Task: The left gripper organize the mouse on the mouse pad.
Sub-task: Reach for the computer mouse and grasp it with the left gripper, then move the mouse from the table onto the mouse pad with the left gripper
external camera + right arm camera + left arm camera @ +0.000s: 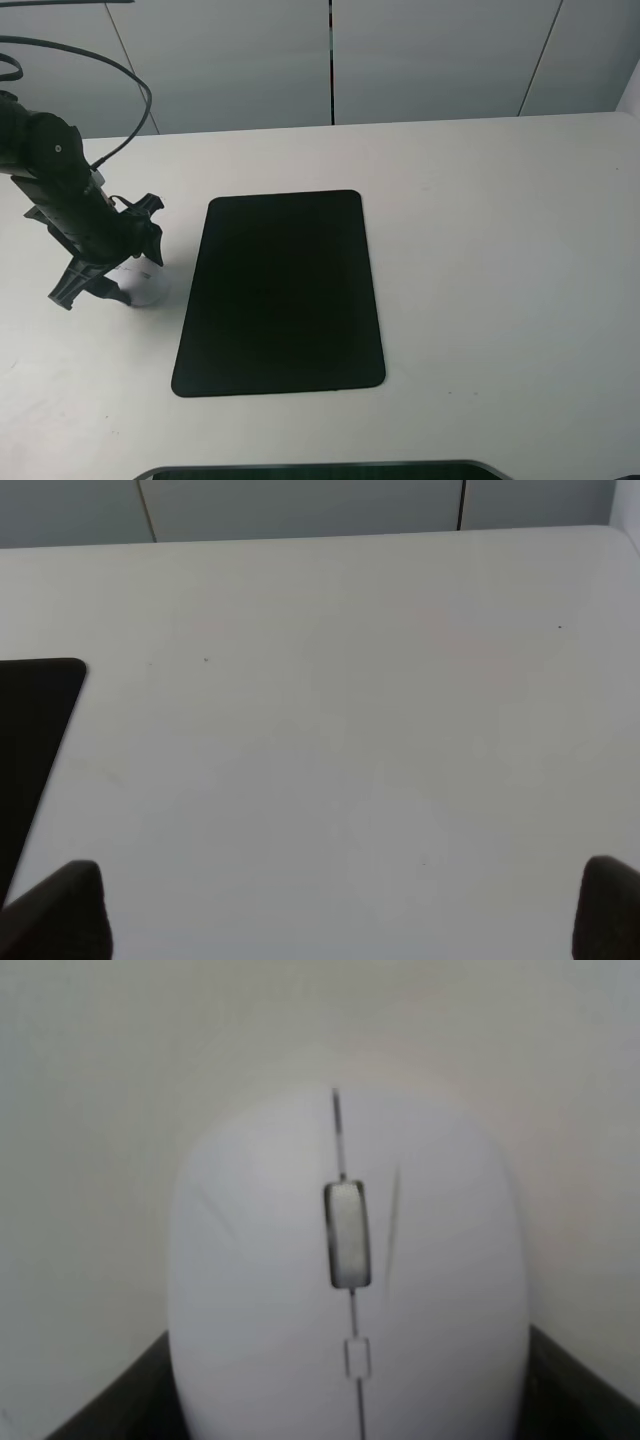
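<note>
**A:** What do we have at the left of the worktop (500, 250)?

**B:** We see the black left arm coming down from the left edge, with a black cable (130, 80) looping above it. The left end effector (112, 288) is lowered over the white mouse (300, 1290).

**A:** Has it got hold of it?

**B:** We think so. From the left wrist camera we see its two dark fingers (110, 1415) drawn in against either side of the mouse, so we read it as closed on the mouse. The grey scroll wheel (347, 1235) faces up. We cannot tell whether the mouse is lifted or resting on the worktop.

**A:** And where is the mouse relative to the pad?

**B:** We place it off the pad, with bare worktop around it, near the left edge of the mouse pad (280, 295) and not touching it. The mouse pad lies flat around the middle of the worktop, with its long sides running near to far and slightly skewed.

**A:** And further right?

**B:** We see the right end effector (340, 920) only through its own wrist camera. Its two dark fingertips (60, 910) stand wide apart and hold nothing. It hangs over pale worktop to the right of the mouse pad, and one rounded corner of the pad shows at the edge of that view.
</note>
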{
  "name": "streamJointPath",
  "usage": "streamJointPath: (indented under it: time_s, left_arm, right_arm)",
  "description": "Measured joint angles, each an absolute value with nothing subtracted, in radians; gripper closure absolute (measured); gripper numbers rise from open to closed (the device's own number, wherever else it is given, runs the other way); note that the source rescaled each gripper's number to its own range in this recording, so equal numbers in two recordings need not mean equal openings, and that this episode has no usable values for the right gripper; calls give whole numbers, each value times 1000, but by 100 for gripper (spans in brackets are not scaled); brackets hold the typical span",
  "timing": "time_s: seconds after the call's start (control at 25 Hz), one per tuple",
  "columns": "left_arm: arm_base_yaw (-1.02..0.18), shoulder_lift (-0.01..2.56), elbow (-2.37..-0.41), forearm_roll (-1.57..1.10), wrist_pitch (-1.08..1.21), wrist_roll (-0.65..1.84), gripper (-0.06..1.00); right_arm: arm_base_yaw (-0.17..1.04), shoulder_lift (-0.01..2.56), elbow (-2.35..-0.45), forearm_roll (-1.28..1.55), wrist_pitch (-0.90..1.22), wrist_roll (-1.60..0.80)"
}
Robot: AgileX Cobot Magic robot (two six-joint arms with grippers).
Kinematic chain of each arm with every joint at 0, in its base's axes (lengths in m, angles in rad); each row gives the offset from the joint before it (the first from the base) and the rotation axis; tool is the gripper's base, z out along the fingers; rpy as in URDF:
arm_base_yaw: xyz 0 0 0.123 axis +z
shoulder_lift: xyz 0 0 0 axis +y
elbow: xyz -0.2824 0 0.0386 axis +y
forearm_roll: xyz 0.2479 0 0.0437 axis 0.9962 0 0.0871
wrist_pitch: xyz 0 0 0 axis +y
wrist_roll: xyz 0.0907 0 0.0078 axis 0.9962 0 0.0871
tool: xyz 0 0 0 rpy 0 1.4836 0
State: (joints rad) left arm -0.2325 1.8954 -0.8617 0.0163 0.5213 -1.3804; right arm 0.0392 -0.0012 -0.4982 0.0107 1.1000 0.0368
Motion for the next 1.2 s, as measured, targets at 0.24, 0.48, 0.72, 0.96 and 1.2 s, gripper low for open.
streamJointPath:
  time_s: [0.24, 0.48, 0.72, 0.96, 1.2]
  left_arm:
    - [-232, 1897, -898, 8, 557, -1224, 92]
    - [-233, 1897, -1004, 20, 642, -978, 92]
    - [-237, 1897, -1078, 23, 714, -741, 92]
    - [-265, 1897, -1119, 23, 736, -534, 92]
    - [-311, 1897, -1154, 17, 740, -405, 92]
  right_arm:
    - [39, -1, -498, 11, 1100, 37]
    - [39, -1, -498, 11, 1100, 37]
    - [39, -1, -498, 11, 1100, 37]
    - [39, -1, -498, 11, 1100, 37]
    - [39, -1, -498, 11, 1100, 37]
